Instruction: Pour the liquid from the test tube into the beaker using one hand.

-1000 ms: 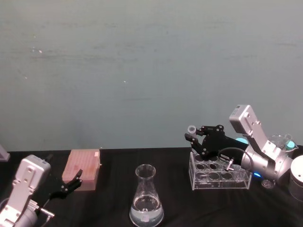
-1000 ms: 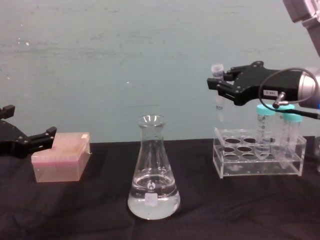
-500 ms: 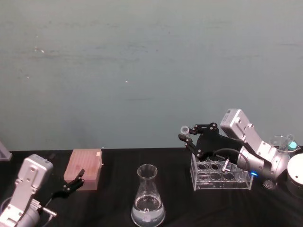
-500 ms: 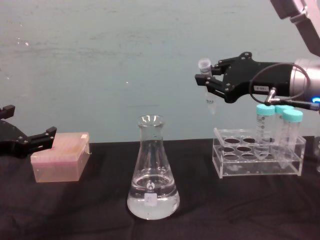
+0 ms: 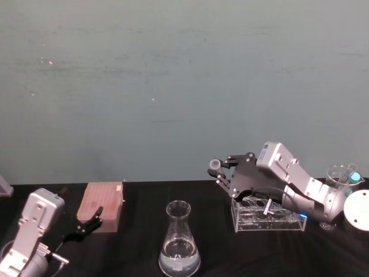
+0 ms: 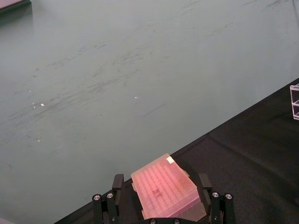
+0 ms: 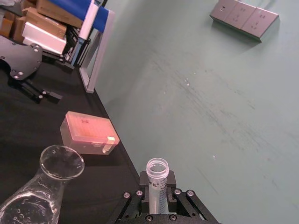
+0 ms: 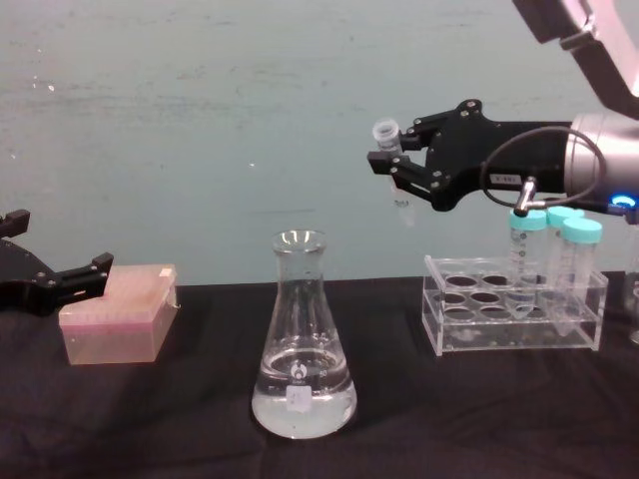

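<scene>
A dull teal wall (image 5: 173, 86) stood behind everything, scuffed and scratched, with a grey socket plate (image 7: 243, 16) on it in the right wrist view. The bench (image 8: 150, 419) was covered in plain black cloth up to its back edge at the wall.

The rack (image 8: 514, 319), a clear acrylic block, stood toward the bench's right end near the back edge, with turquoise-capped tubes (image 8: 582, 259) upright in its right-hand holes. The beaker (image 8: 303, 349) stood at the bench's middle, nearer the front edge, with clear liquid (image 8: 303, 414) pooled in its wide base. A pink box (image 8: 118, 324) lay toward the left end by the back edge.

The right gripper (image 8: 391, 165) hung in the air between the rack and the beaker, above both. Its black fingers were clamped on the test tube (image 8: 401, 200), which stood nearly upright, rim up and tip down. It was off to the right of the beaker's mouth, not over it. Whether the test tube held any liquid could not be told.

The left gripper (image 5: 92, 219) sat low at the left end, just beside the pink box, with its fingers spread and holding nothing.

Compared with 0.5 s before, the right gripper had carried the test tube leftward, off the rack's left end and closer to the beaker. The beaker, rack, pink box and left gripper were where they had been.
</scene>
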You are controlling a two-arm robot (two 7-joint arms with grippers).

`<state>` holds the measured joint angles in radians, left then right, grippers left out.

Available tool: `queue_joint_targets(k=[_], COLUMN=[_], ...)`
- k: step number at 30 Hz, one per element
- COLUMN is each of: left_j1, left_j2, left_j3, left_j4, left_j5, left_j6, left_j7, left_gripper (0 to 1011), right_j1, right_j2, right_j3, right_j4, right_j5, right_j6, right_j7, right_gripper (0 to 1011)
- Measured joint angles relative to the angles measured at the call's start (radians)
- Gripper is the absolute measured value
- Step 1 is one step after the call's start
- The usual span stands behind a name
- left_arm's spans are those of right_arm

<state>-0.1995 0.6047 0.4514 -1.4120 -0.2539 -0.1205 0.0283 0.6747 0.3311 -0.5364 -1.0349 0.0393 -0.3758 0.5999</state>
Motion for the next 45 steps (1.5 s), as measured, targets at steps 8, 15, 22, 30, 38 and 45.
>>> queue_joint_targets(k=[8, 15, 22, 30, 38, 45], left_j1=[0.0, 0.0, 0.0, 0.0, 0.0, 0.0], left_j2=[0.0, 0.0, 0.0, 0.0, 0.0, 0.0], left_j3=[0.0, 0.0, 0.0, 0.0, 0.0, 0.0], left_j4=[0.0, 0.0, 0.0, 0.0, 0.0, 0.0], left_j5=[0.0, 0.0, 0.0, 0.0, 0.0, 0.0], left_j6=[0.0, 0.0, 0.0, 0.0, 0.0, 0.0], left_j7=[0.0, 0.0, 0.0, 0.0, 0.0, 0.0], left_gripper=[1000, 1000, 1000, 1000, 1000, 1000], right_j1=[-0.012, -0.024, -0.034, -0.044, -0.049, -0.053], right_j2=[0.004, 0.006, 0.007, 0.007, 0.005, 0.001], right_j3=[-0.028, -0.043, -0.056, -0.072, -0.09, -0.104], right_j4=[-0.041, -0.069, -0.092, -0.114, -0.128, -0.132], right_j5=[-0.071, -0.128, -0.173, -0.234, -0.306, -0.381], right_j6=[-0.004, 0.0, 0.002, -0.001, -0.014, -0.025], right_j7=[-0.045, -0.082, -0.106, -0.139, -0.185, -0.238], right_gripper=[199, 199, 199, 199, 199, 199])
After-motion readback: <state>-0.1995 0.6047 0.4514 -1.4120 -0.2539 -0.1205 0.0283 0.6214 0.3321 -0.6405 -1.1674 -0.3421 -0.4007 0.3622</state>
